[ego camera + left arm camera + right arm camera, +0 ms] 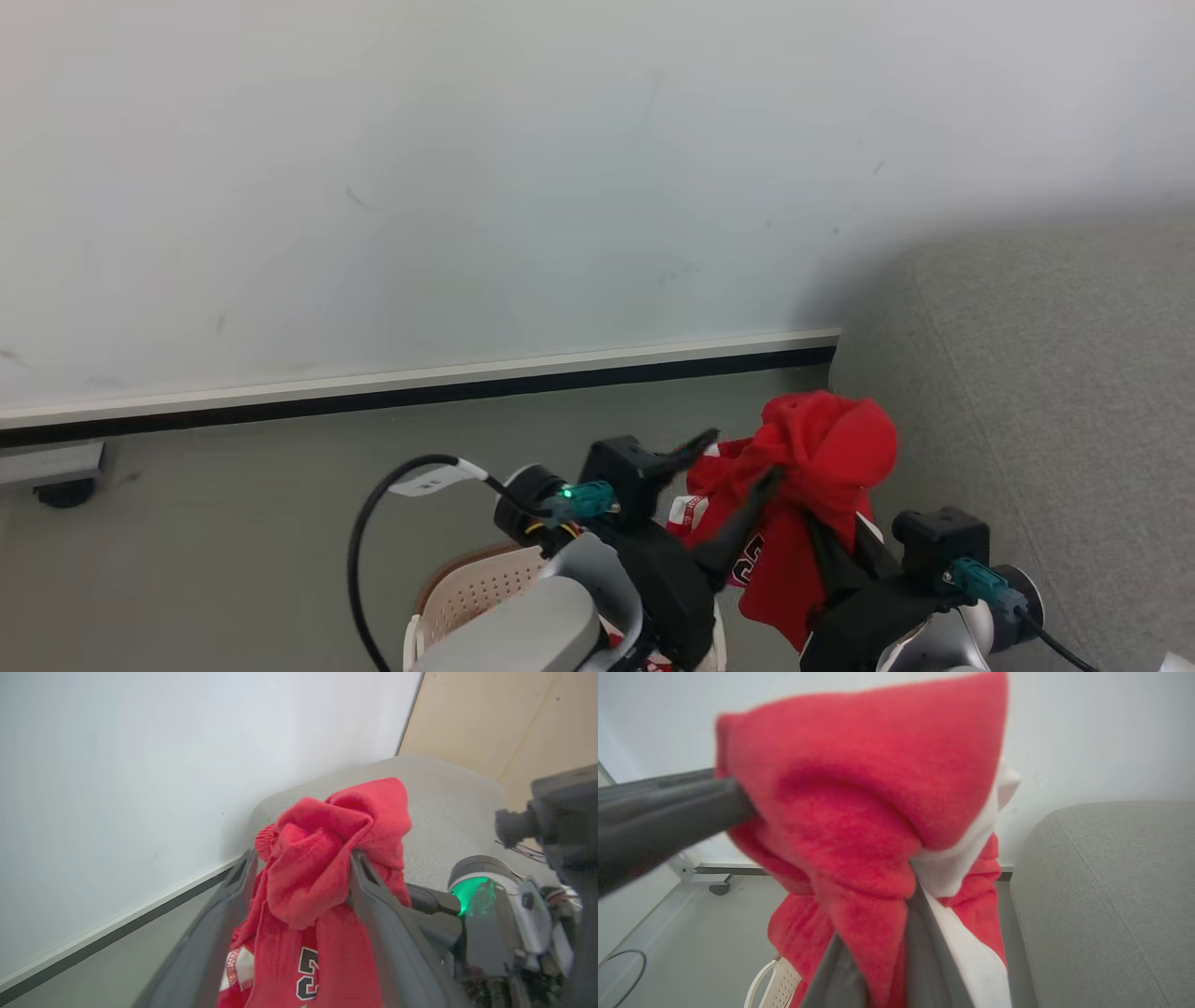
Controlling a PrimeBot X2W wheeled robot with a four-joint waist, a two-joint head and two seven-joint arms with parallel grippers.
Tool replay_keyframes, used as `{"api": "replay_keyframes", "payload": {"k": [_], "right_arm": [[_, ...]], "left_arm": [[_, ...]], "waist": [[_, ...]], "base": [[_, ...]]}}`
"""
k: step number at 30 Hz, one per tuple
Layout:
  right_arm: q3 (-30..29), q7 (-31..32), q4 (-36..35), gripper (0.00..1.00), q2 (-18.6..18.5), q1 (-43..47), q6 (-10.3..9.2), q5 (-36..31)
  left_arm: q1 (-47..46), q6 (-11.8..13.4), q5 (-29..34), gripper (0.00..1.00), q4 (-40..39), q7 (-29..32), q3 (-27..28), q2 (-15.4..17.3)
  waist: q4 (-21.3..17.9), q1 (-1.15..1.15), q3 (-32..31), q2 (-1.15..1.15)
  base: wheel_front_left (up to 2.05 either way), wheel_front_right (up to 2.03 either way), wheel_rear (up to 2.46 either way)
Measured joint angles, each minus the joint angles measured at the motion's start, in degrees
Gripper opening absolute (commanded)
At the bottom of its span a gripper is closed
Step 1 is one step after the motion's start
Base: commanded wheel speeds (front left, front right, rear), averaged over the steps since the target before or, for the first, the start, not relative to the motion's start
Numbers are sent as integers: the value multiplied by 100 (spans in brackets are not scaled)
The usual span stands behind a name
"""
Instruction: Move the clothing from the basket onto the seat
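Observation:
The clothing (826, 448), a bunched red jersey with white panels and a dark number, hangs in the air between the basket and the seat. My right gripper (826, 537) is shut on its lower folds; in the right wrist view its fingers (920, 933) pinch red and white cloth. My left gripper (302, 858) stands open, fingers wide on either side of the bunch, one finger touching it. In the head view the left gripper (744, 455) is just left of the cloth. The cream basket (467, 588) sits low, behind my left forearm. The grey seat (1046, 373) lies to the right.
A white wall with a pale and black baseboard (420, 387) runs behind. Grey floor (233, 504) spreads to the left, with a grey foot and dark castor (63, 487) at the far left. A black cable (364, 532) loops off my left wrist.

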Motion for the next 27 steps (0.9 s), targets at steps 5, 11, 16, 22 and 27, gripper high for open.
{"api": "replay_keyframes", "payload": {"k": [5,11,16,22,27], "right_arm": [[-91,-7,-45,0,0,-14,0,35],[-134,13,-88,0,0,-144,0,76],[-210,89,-97,0,-2,-271,0,63],[-125,111,26,0,-2,-542,0,216],[-115,103,476,0,2,-1171,0,430]], "left_arm": [[130,151,-90,100,218,-508,419,221],[455,232,-179,100,216,-918,905,638],[787,215,-89,100,-13,-1038,1282,966],[1303,165,331,100,-527,-1062,1969,1281],[2050,53,700,100,-846,-1062,2410,1435]], "waist": [[-245,0,32,0],[-721,0,86,0],[-1227,0,154,0],[-1790,0,252,0],[-2356,0,397,0]], "base": [[0,0,0],[0,0,0],[0,0,0],[0,0,0],[0,0,0]]}}
